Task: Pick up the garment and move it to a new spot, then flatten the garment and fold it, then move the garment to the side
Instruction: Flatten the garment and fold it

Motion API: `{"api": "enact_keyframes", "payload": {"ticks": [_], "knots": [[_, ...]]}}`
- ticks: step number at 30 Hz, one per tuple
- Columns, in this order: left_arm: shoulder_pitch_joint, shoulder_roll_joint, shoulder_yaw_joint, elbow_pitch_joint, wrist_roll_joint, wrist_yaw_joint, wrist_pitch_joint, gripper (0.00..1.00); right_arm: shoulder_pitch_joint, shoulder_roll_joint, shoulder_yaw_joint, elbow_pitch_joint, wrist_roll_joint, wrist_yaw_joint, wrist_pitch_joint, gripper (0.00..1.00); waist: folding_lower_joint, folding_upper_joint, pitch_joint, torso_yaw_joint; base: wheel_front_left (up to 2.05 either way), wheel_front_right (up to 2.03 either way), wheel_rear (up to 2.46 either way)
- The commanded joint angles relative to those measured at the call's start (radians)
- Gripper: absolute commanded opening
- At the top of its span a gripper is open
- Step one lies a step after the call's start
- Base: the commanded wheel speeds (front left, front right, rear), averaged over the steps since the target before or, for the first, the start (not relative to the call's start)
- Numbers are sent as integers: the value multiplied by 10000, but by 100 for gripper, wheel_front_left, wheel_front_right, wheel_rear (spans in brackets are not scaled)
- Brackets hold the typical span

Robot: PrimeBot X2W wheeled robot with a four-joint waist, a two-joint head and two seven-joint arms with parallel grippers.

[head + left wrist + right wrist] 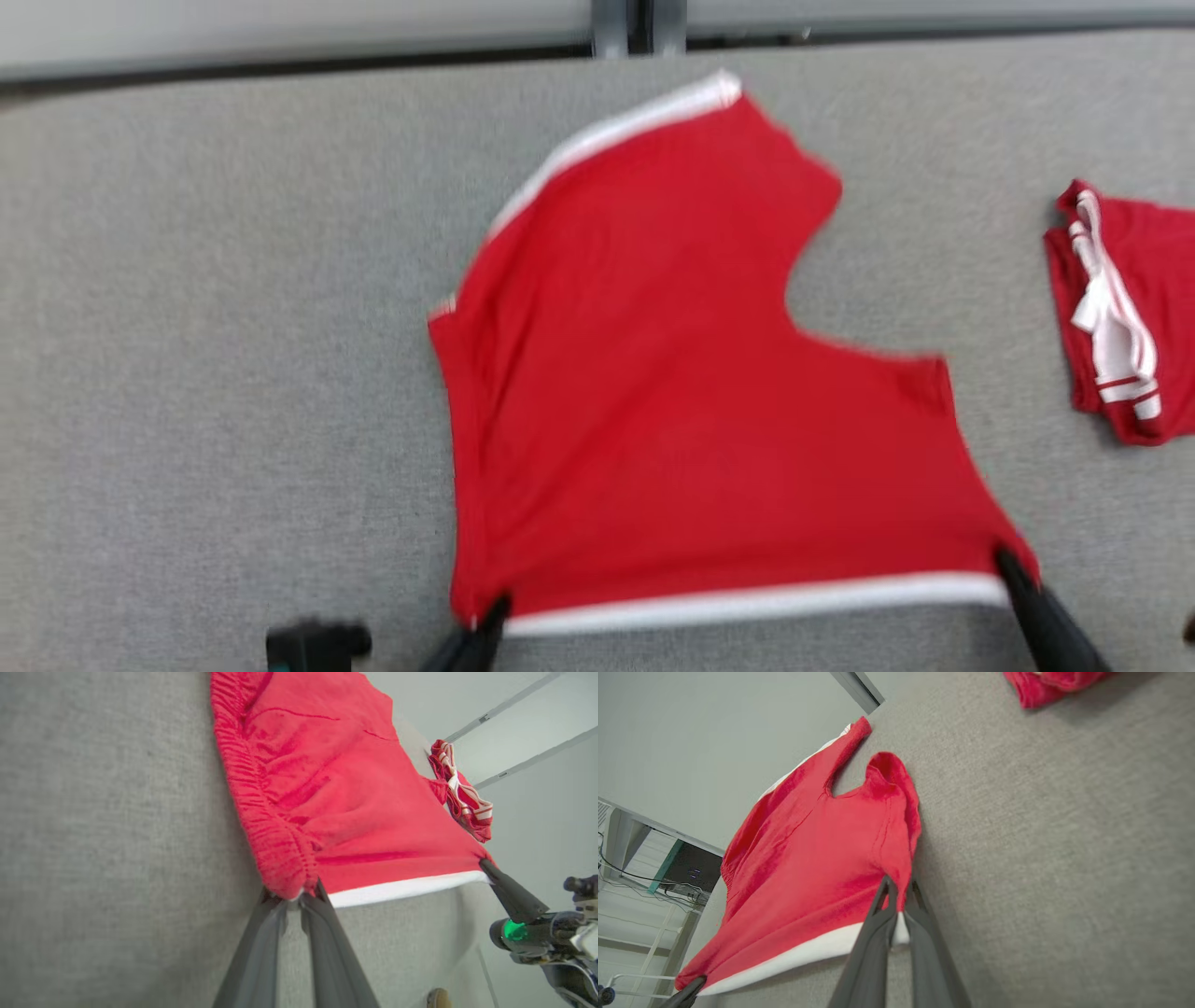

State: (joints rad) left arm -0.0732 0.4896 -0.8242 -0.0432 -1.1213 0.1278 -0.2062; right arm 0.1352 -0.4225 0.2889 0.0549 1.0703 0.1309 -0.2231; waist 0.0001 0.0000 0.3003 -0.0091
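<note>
The garment is a pair of red shorts with white side stripes, spread on the grey table. Its near white-striped edge is stretched between my two grippers. My left gripper is shut on the near left corner, at the gathered waistband. My right gripper is shut on the near right corner, at the leg hem. In the left wrist view the fingers pinch the red cloth, and the right gripper shows at the far corner. The far leg lies flat.
A second red-and-white garment lies folded at the table's right side, seen also in the left wrist view as a red bundle. The table's far edge meets a pale wall. A dark object sits at the near edge, left.
</note>
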Motion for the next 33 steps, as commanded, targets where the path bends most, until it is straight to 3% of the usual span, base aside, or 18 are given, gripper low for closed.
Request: {"api": "enact_keyframes", "payload": {"ticks": [1, 6, 10, 17, 21, 26, 33], "knots": [[625, 108, 127, -300, -200, 306, -199, 0, 672, -77, -277, -67, 118, -4, -149, 0, -1, 0, -1040, -44, 0, 0, 0], [1862, 6, 439, -1302, -399, 739, -468, 0, 1902, -208, -850, -660, 260, -4, -198, 0, -1, 0, -1074, 195, 0, 0, 0], [1691, 48, 707, -2012, -203, 596, -494, 0, 1433, -377, -1223, -1279, 172, -4, 203, 0, -1, 0, -755, 401, 0, 0, 0], [-564, -278, 1148, -2395, -291, 571, 483, 0, -1967, -609, -1248, -1338, -456, -2, 2034, 0, -1, 0, 368, 992, 0, 0, 0], [-1867, -821, 1335, -1903, -335, 872, 958, 0, -4108, -546, -1160, -448, -876, -1, 3178, 0, -1, 0, 1047, 1544, 0, 0, 0], [-3335, -1666, 1354, -800, -502, 934, 1427, 0, -6317, -474, -1039, 727, -1618, -1, 4080, 0, -1, 0, 1851, 2216, 0, 0, 0], [-4503, -2307, 1288, 631, -436, 825, 1603, 0, -8437, -296, -480, 2107, -2212, -1, 4726, 0, -1, 0, 2398, 2480, 0, 0, 0]]}}
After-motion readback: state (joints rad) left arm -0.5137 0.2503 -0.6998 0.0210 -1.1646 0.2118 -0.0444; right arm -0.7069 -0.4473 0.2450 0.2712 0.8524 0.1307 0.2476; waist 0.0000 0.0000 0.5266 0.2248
